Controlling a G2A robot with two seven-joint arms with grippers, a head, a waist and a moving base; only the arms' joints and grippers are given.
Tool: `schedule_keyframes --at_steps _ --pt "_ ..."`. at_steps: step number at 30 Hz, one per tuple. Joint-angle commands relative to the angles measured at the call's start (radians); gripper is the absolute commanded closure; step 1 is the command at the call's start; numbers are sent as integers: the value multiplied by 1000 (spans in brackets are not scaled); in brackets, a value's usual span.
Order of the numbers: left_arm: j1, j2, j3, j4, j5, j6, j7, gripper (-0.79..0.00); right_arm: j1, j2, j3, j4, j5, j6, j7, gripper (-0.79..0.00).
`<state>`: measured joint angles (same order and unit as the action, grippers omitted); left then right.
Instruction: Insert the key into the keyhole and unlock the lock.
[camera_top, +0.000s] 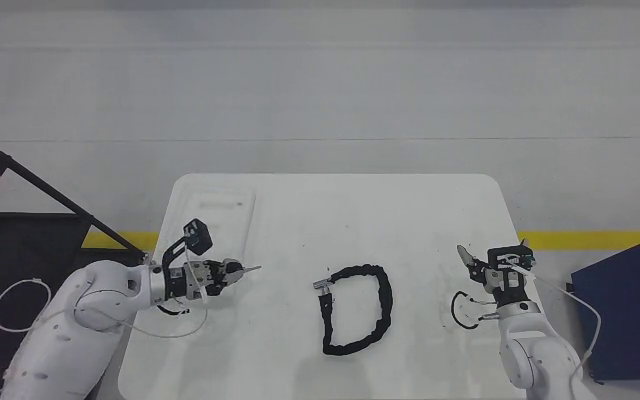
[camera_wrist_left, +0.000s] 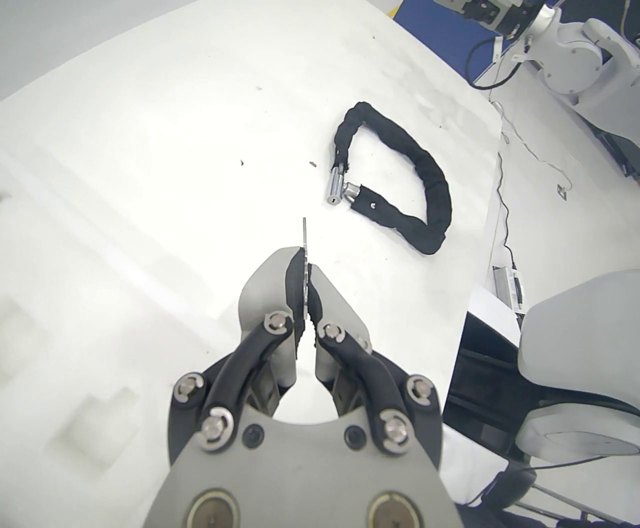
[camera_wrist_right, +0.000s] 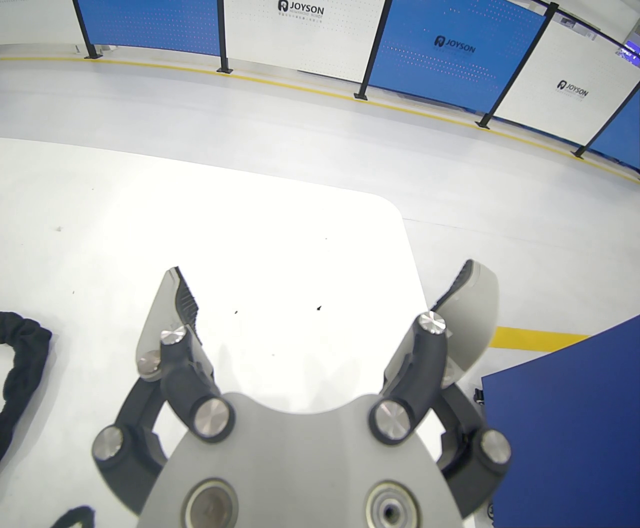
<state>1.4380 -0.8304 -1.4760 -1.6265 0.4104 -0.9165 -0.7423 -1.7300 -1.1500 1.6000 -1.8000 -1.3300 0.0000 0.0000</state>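
One key (camera_wrist_left: 304, 235), clamped between the left gripper's (camera_wrist_left: 306, 261) jaws, juts straight ahead over bare table (camera_wrist_left: 150, 150) toward the chain lock's (camera_wrist_left: 430, 170) cylinder (camera_wrist_left: 334, 187), whose keyhole end faces it; the right gripper (camera_wrist_right: 325, 285), jaws apart, sits at the table's edge.

A white rectangular surface with rounded corners (camera_top: 400, 200) is set on a pale grey glossy floor (camera_top: 320, 80). A yellow floor stripe (camera_top: 580, 240) is seen at the surface's 3 and 9 o'clock. A dark blue cabinet (camera_top: 610, 300) is placed at 4 o'clock. Beyond the far corner, at about 1 o'clock, the floor is bounded by blue and white perforated partition panels (camera_wrist_right: 450, 55) on black posts (camera_wrist_right: 372, 50).
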Motion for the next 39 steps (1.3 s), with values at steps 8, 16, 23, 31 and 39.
schedule_keyframes --at_steps 8,16,23,31,39 --pt "-71 -11 94 101 -181 -96 120 0 0 0 0 0 0 0 0 -785" --pt "-67 16 135 41 -285 -96 -31 0 0 0 0 0 0 0 0 -785" --pt "17 43 87 -17 -464 -96 -43 0 0 0 0 0 0 0 0 -785" --pt "157 51 -47 -58 -581 -96 0 0 0 0 0 0 0 0 0 -785" --pt "249 23 -160 -46 -697 -96 6 0 -1 0 0 3 0 -3 6 -785"
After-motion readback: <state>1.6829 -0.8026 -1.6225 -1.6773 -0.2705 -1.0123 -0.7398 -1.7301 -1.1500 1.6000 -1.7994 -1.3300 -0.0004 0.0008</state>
